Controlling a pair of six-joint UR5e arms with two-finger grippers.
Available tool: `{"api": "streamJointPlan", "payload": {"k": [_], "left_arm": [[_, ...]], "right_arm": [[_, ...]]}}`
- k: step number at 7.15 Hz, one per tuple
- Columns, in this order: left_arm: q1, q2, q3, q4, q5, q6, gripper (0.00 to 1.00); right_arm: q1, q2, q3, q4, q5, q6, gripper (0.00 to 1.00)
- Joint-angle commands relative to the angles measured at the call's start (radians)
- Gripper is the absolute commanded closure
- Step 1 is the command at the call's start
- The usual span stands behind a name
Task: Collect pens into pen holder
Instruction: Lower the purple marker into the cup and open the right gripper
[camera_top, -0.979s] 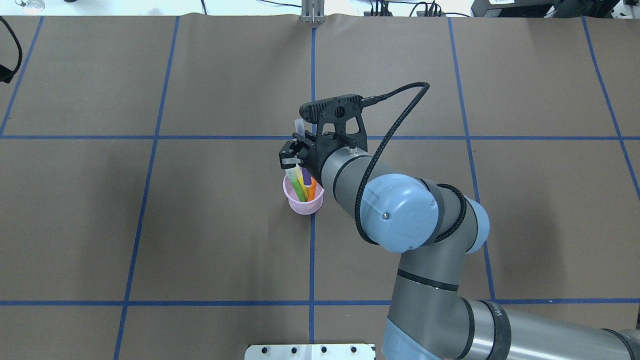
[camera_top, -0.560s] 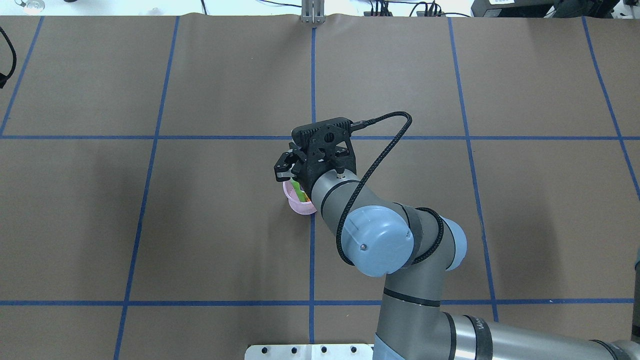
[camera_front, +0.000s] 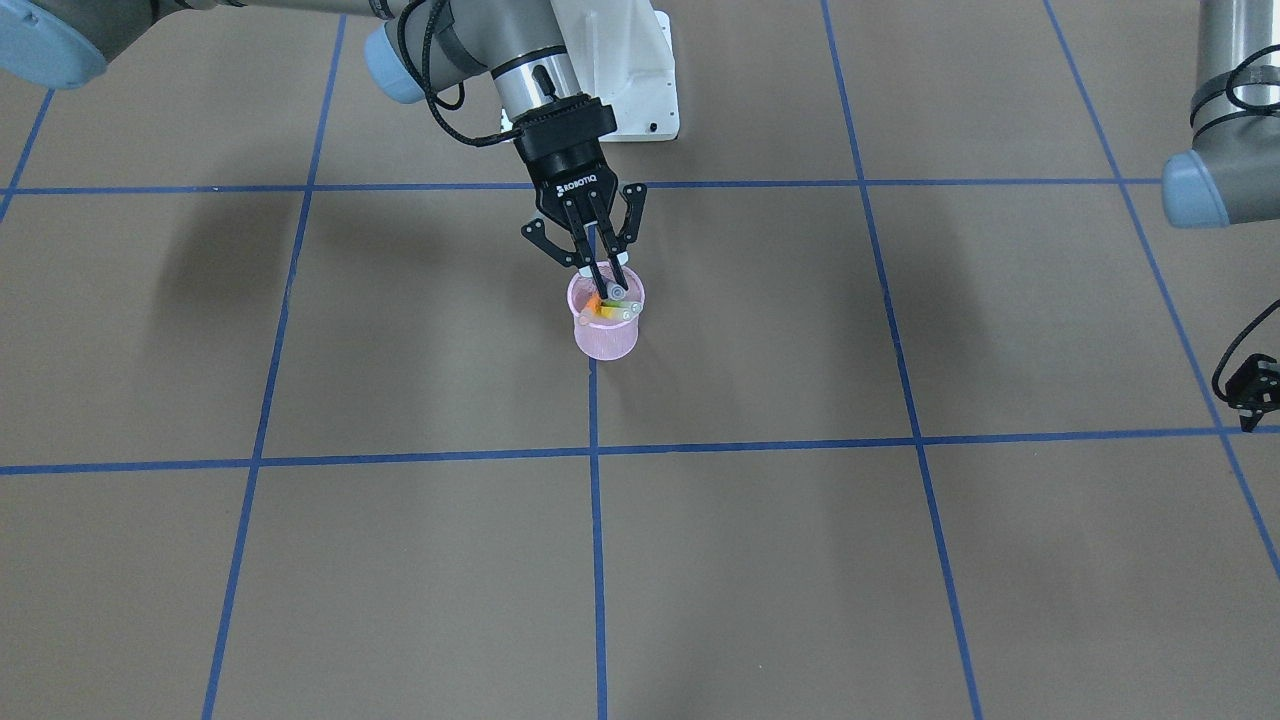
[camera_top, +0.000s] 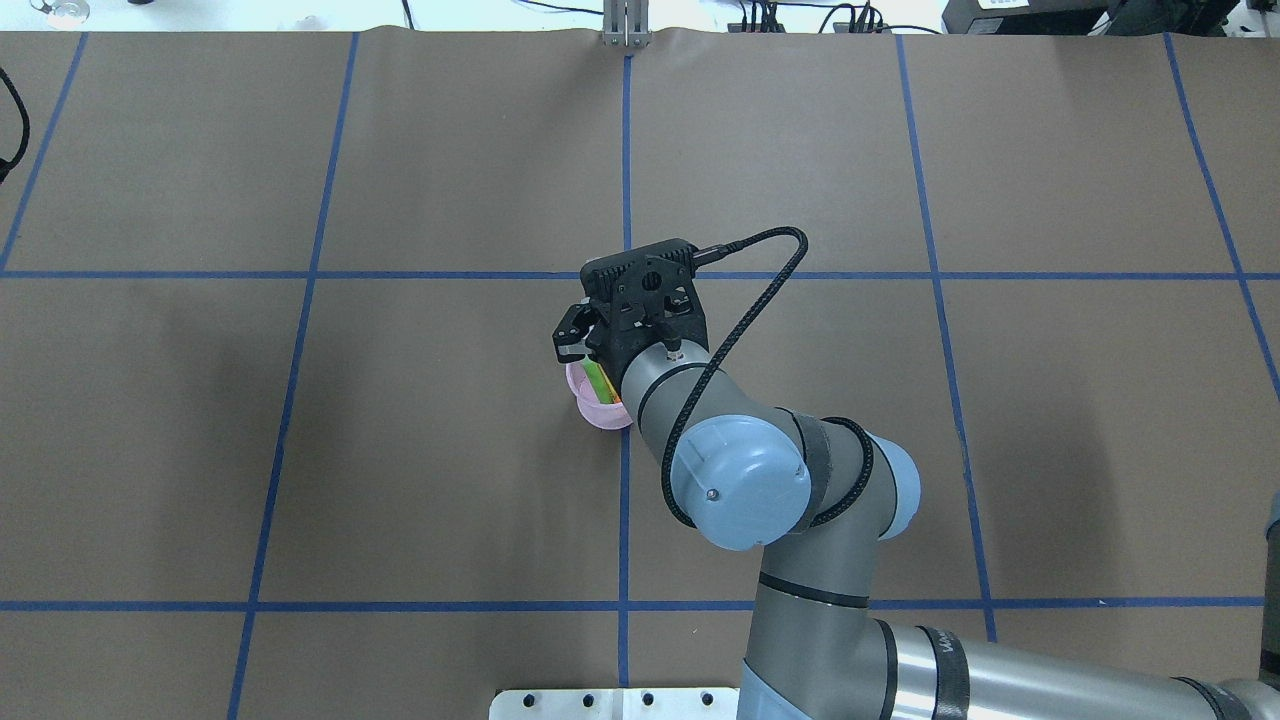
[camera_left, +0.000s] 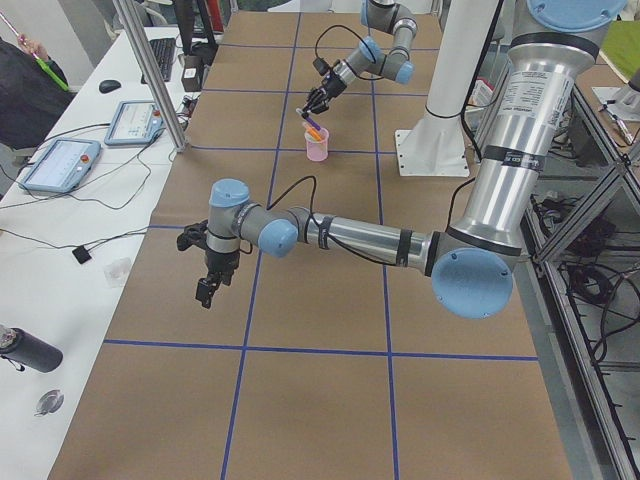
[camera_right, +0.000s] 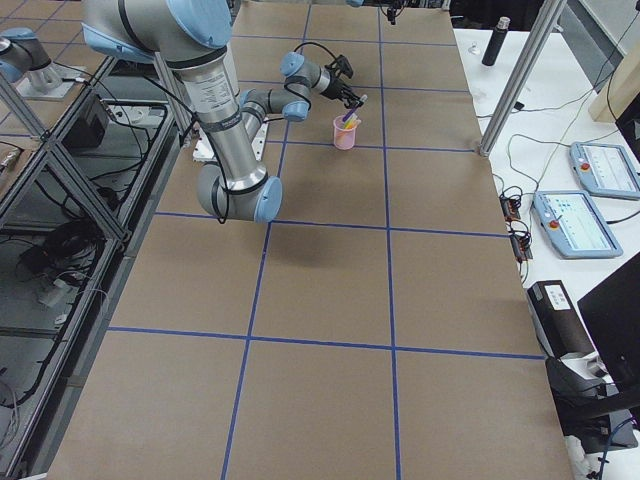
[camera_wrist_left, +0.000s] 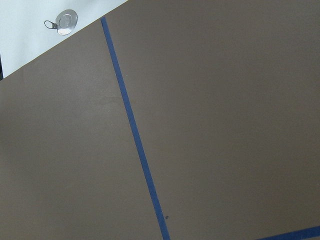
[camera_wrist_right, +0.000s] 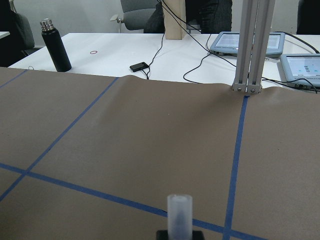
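The purple pen (camera_right: 349, 110) is being clamped between the right gripper (camera_front: 606, 275) fingers, its lower end inside the pen holder (camera_front: 606, 340); the left gripper is wide open.

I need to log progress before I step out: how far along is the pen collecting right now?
Done: the orange pen and green pen sit inside the pink pen holder. In hand: the right gripper is shut on the purple pen, whose lower end looks to be in the holder already, tilted. Remaining: open the jaws so it drops in, then lift clear.
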Motion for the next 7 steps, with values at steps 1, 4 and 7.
{"api": "streamJointPlan", "payload": {"k": [1,4,7], "left_arm": [[0.001,-0.002,0.009,-0.003,0.000,0.000,0.00],[0.001,-0.002,0.009,-0.003,0.002,0.000,0.00],[0.001,-0.002,0.009,-0.001,0.000,0.000,0.00]], "right_arm": [[-0.001,-0.004,-0.022,0.012,0.004,0.000,1.00],[-0.021,-0.009,-0.077,0.104,0.003,0.002,0.94],[-0.021,0.001,-0.036,0.105,0.015,0.004,0.00]]}}
